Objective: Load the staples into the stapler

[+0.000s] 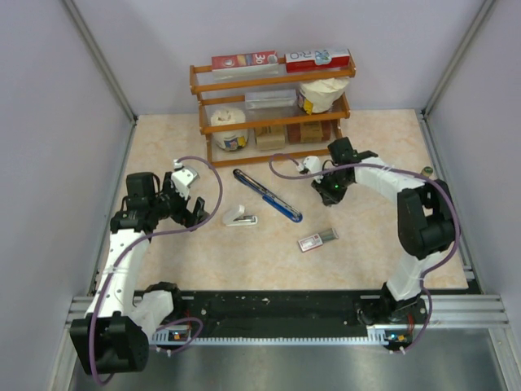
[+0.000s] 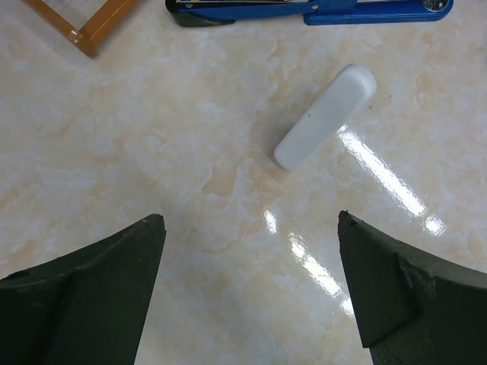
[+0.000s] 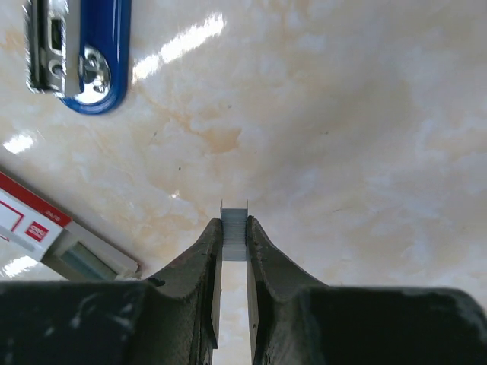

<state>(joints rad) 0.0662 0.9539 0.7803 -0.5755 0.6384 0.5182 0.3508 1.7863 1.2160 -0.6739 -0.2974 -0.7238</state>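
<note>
Right pincer (image 3: pixel 234 225) tight on grey staple strip (image 3: pixel 234 237); left pincer (image 2: pixel 251 219) wide apart.

Bright, even overhead light fills the top view: the tabletop (image 1: pixel 358 261) is evenly lit, with soft, faint shadows under the arms. In the left wrist view, hard white glare streaks cross the glossy surface just beside the white stapler (image 2: pixel 326 115), while the fingers (image 2: pixel 84 296) of the left gripper (image 2: pixel 251 224) sit dark and soft-edged. In the right wrist view another streak lies by the blue stapler (image 3: pixel 99 53), chrome flashing — the staple strip (image 3: pixel 234 232) reads sharp, and the right gripper (image 3: pixel 234 222) blurs nearest the lens.
</note>
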